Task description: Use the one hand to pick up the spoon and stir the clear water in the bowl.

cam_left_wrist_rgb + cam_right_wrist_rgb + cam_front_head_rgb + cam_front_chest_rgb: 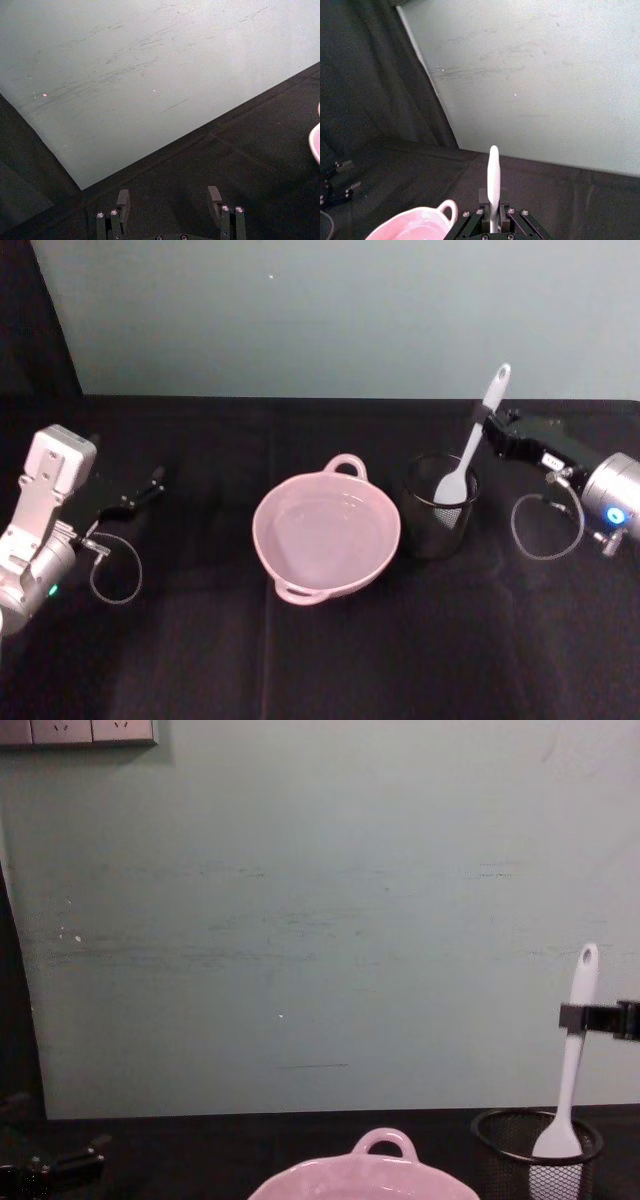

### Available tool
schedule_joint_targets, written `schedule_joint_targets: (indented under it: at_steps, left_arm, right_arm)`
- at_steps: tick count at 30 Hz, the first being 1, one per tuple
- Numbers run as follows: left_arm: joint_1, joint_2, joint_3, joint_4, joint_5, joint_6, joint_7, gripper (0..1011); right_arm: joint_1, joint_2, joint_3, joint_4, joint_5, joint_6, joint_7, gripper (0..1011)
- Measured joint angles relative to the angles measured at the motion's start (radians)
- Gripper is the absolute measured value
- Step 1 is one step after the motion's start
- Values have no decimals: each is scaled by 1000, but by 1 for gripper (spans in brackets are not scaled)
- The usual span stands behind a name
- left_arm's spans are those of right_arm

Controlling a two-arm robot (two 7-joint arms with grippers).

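Readable text, as I see it from the remote station:

1. Small white label (552, 459) on the black body of the right gripper (483, 422), head view. It may carry print, but I cannot make out a single letter or number on it.
2. Grey outlet plate (78, 730) high on the wall, chest view. I can read no lettering on it.

Total of words, brands or numbers I can actually read: none.
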Motion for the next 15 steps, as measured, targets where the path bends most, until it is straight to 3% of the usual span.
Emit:
schedule_joint_targets:
  at_steps: [6,15]
  left_arm:
    - [0,0,0,0,0,0,0,1011]
    - [0,0,0,0,0,0,0,1011]
  right_arm:
    - [19,55,4,-95,-62,27,2,106]
    - [84,73,19,-174,-61,94,50,106]
